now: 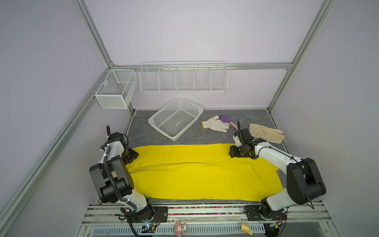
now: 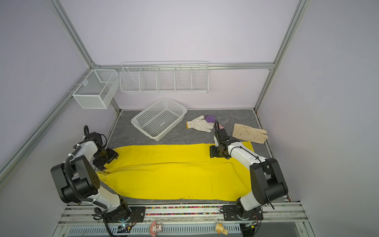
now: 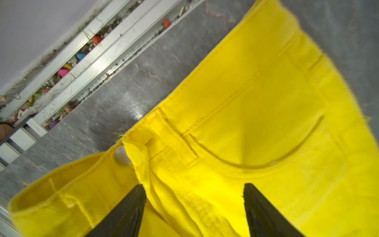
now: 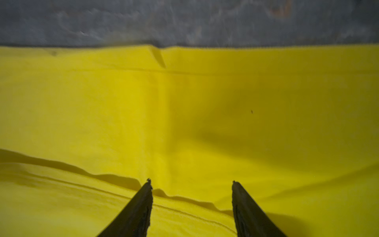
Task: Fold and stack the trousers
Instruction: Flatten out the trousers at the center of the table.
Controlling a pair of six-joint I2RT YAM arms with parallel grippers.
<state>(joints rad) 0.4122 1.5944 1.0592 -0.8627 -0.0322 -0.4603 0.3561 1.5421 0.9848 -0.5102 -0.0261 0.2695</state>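
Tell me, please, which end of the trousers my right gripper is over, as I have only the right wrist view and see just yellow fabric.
Observer: The right gripper is over the far edge of the trousers, toward the leg end, as both top views show. The waist lies at the opposite end.
Operator: Thank you. Is the left gripper holding the waist?
Observer: No. The left wrist view shows the left gripper open over the waist area, near the white button.
Operator: Is anything lying close to my arm?
Observer: Yes, a cream glove lies on the table just beyond the right arm and the trousers' far edge.
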